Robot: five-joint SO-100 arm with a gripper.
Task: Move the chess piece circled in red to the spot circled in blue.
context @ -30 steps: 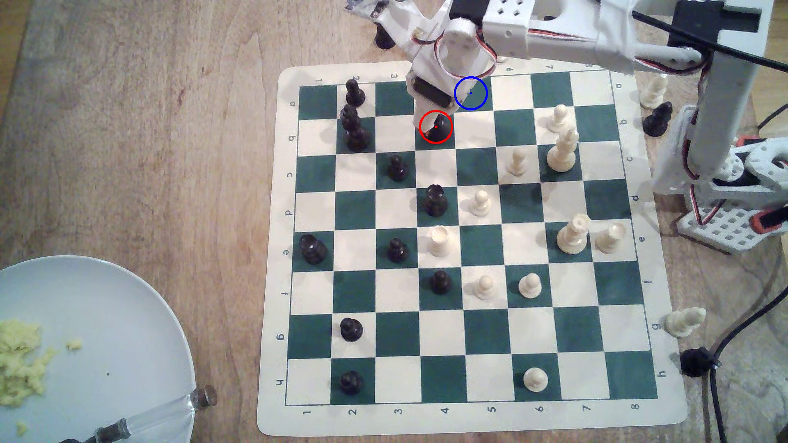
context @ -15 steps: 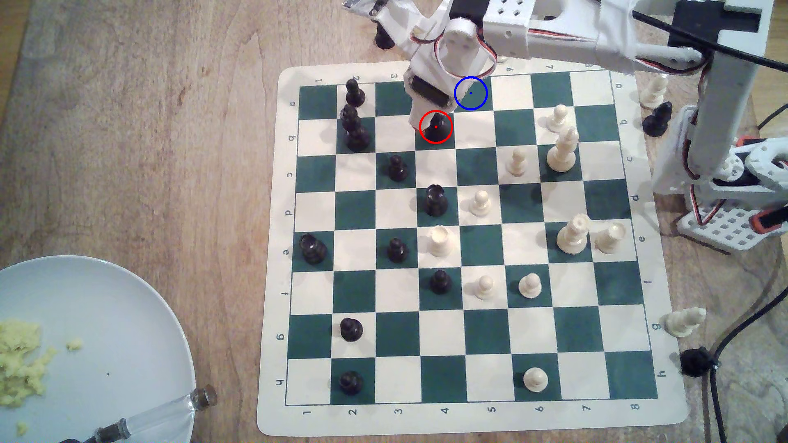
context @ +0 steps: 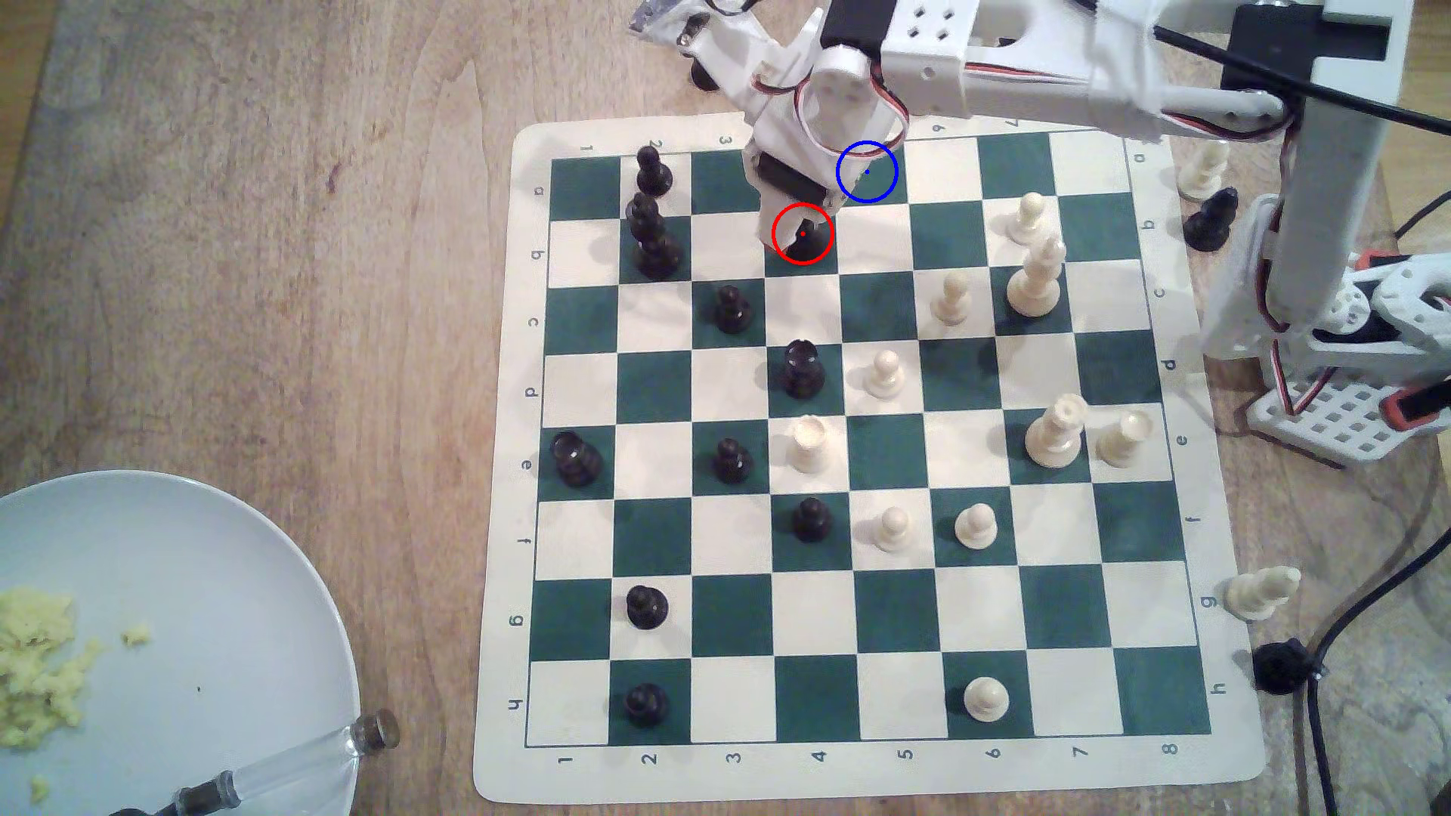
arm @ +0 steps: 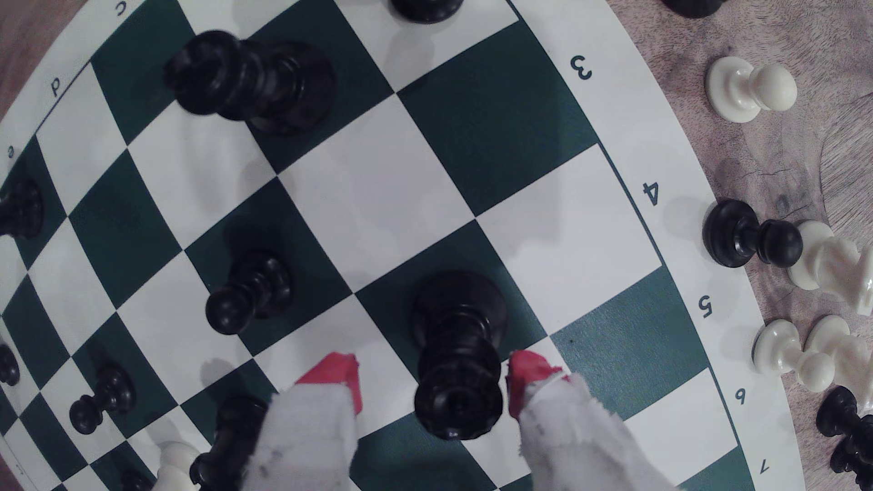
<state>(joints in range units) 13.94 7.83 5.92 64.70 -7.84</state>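
Observation:
The red-circled black piece (context: 809, 239) has a notched cup crown and stands upright on a dark green square in the board's second row. My gripper (context: 789, 226) hangs over it from above. In the wrist view the piece (arm: 456, 349) stands between my red-tipped fingers (arm: 342, 373). One tip is close beside the crown and the other is a clear gap away, so the gripper (arm: 434, 375) is open. The blue-ringed green square (context: 867, 172) lies one square diagonally off, at the board's far edge, partly under my wrist.
A tall ridged black piece (context: 652, 239) and a black pawn (context: 730, 310) stand nearby on the exterior view's left. Captured pieces (arm: 751, 238) lie off the board past its far edge. A pale plate (context: 196, 596) sits at the lower left, and the arm's base (context: 1335, 329) at the right.
The arm and wrist have barely moved. The gripper stays around the red-circled piece, which has not left its square.

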